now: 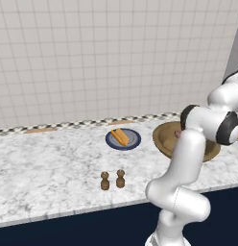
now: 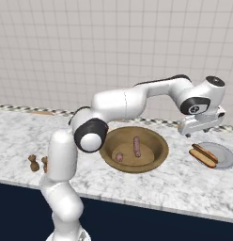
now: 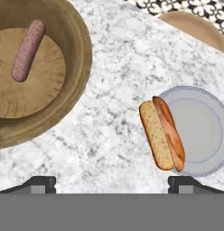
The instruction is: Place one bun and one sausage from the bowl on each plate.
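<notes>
The brown wooden bowl [image 2: 156, 159] sits mid-counter with two sausages in it, one long [image 2: 136, 146] and one short [image 2: 119, 156]. Right of it, a pale grey plate [image 2: 225, 157] carries a bun. In the hand view that bun overhangs the plate's [image 3: 202, 126] left rim, and a sausage [image 3: 27, 50] lies in the bowl [image 3: 79, 58]. My gripper [image 2: 199, 128] hovers just above and behind the pale plate, open, with nothing between its fingertips [image 3: 40, 184]. A dark blue plate [image 1: 134, 143] left of the bowl [image 1: 160, 139] also holds a bun.
Two small brown shakers [image 1: 105, 181] [image 1: 120, 178] stand near the counter's front edge, left of the arm. A flat round wooden board [image 3: 195, 27] lies by the tiled back wall behind the pale plate. The counter's front edge drops to dark cabinets.
</notes>
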You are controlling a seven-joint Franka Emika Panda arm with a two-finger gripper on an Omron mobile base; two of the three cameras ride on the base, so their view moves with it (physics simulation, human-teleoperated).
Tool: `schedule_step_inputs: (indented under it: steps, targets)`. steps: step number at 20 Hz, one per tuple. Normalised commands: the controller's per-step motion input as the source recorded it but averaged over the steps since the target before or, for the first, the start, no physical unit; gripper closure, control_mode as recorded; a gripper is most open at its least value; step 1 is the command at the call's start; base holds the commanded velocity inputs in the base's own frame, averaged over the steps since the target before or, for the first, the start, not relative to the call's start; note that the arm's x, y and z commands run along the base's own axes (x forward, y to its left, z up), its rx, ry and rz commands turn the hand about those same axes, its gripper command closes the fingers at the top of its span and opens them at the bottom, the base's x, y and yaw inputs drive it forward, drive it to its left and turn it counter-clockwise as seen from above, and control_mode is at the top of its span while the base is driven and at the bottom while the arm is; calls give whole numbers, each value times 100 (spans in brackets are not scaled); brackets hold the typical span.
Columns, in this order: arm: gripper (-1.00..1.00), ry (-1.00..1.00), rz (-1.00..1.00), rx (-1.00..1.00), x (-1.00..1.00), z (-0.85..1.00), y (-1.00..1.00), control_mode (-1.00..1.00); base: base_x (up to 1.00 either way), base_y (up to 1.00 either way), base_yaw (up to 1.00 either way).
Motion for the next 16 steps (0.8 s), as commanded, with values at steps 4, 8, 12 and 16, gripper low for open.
schedule_step_inputs:
  steps: [4, 8, 12, 16]
  targets:
    - [-100, -4, -9, -9, -5, -4, 100, -100, 0, 0, 0]
    - [-100, 3, 0, -13, 14, -26, 100, -100, 0, 0, 0]
    - [-100, 16, 0, -10, 26, -9, 100, -100, 0, 0, 0]
    - [-100, 23, 0, 0, 14, -7, 100, -100, 0, 0, 0]
